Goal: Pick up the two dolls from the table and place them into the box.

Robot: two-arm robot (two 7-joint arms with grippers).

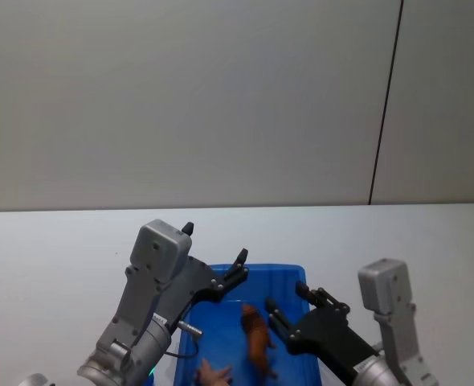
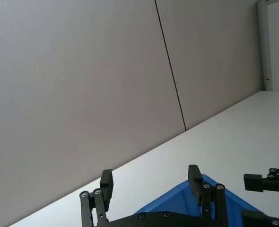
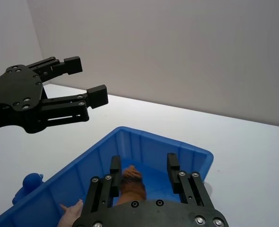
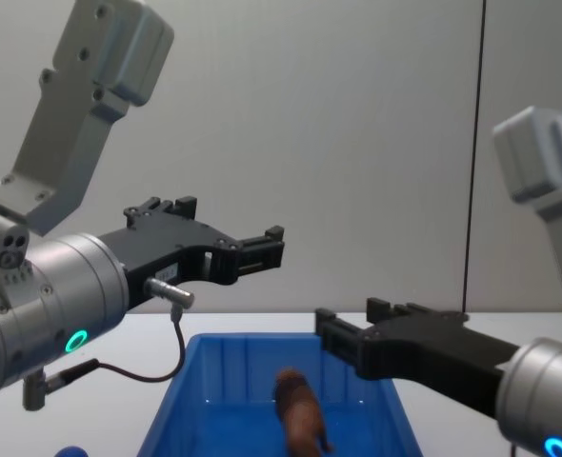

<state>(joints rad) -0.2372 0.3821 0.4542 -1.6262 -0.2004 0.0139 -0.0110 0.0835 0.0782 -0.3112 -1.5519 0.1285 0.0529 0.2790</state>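
Note:
The blue box [image 1: 269, 268] stands on the white table [image 1: 60, 241] close in front of me. A shaggy brown doll [image 1: 255, 338] is dropping into it, also seen in the right wrist view [image 3: 130, 182] and chest view [image 4: 300, 414]. A round blue doll [image 3: 30, 182] sits on the table just outside the box's left wall. My right gripper [image 1: 286, 297] hangs open and empty above the brown doll. My left gripper [image 1: 214, 245] is open and empty, raised over the box's far left corner.
A pale hand-like shape [image 1: 213, 372] rests in the near end of the box, beside the brown doll. A grey wall with a dark vertical seam [image 1: 386, 104] stands behind the table. Bare tabletop stretches left, right and beyond the box.

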